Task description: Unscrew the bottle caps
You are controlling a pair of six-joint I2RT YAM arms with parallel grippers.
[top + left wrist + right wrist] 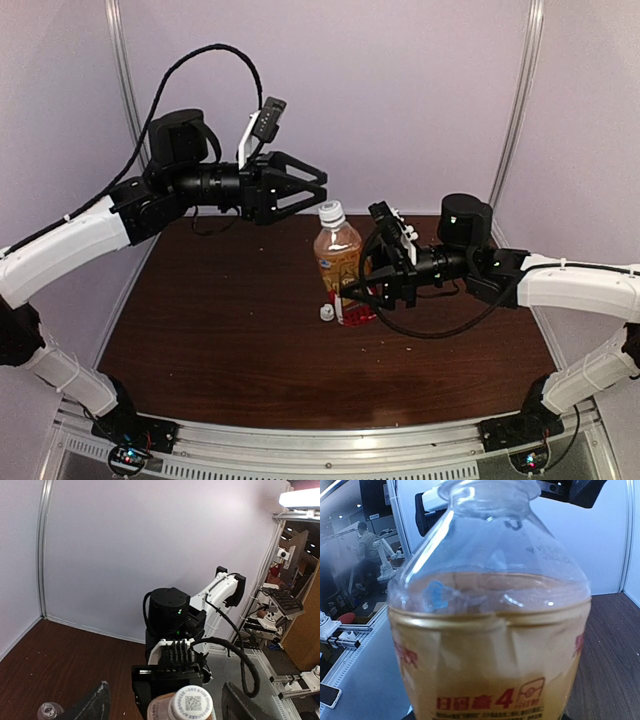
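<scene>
1. While the right gripper (368, 292) is pressed shut on the lower, labelled part of the amber bottle (338, 262), that bottle is held well above the table, tilted a little, about midway between the table's (200, 340) near and far edges, a little toward the right edge. Its shoulder and red lettering fill the right wrist view.
2. The white cap (331, 212) sits on the neck. The left gripper (315, 187) hangs just beside and slightly above it, on the side of the table's left edge, with its fingers spread wide and touching nothing. In the left wrist view the cap (191, 703) shows between the two fingers, low in the frame.
3. The step in hand looks like taking hold of the cap for a turn. To do it well, centre the cap between the pads and bring them level with its side wall, not the neck ring below. Then close squarely.
4. Twist about the bottle's own axis. A sideways pull would likely tilt the bottle in the right grip, or spill liquid once the thread lets go.
5. The right grip should hold firm without crushing the wall, which I judge thin and soft.
6. A small white round piece (326, 313), probably the other cap, lies on the table, in the top view just beside the raised bottle's foot, toward the near left corner. Keep the arms clear of it.
</scene>
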